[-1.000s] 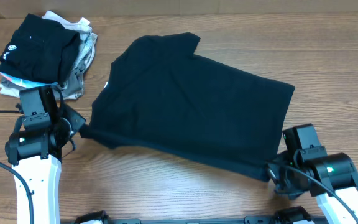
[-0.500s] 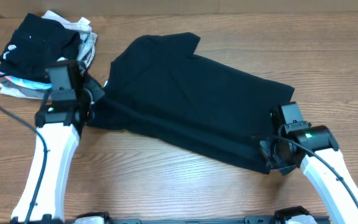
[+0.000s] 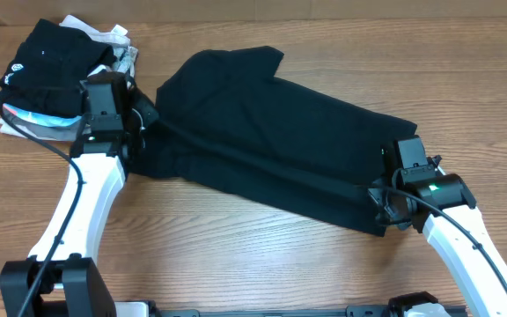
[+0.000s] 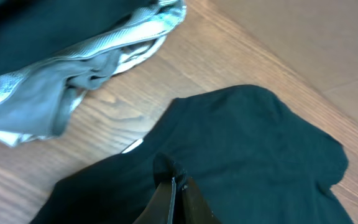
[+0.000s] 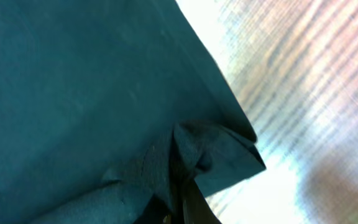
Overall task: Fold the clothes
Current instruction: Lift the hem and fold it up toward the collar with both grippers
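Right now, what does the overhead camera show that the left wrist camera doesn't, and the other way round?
Only overhead: the whole black shirt, the right hand shut on its near right corner, and the round white logo on the folded black garment. Only left wrist: a close look at the left hand pinching a fold of the shirt, a small white tag beside it. Both: the shirt, the grey and white garments, the wooden table.
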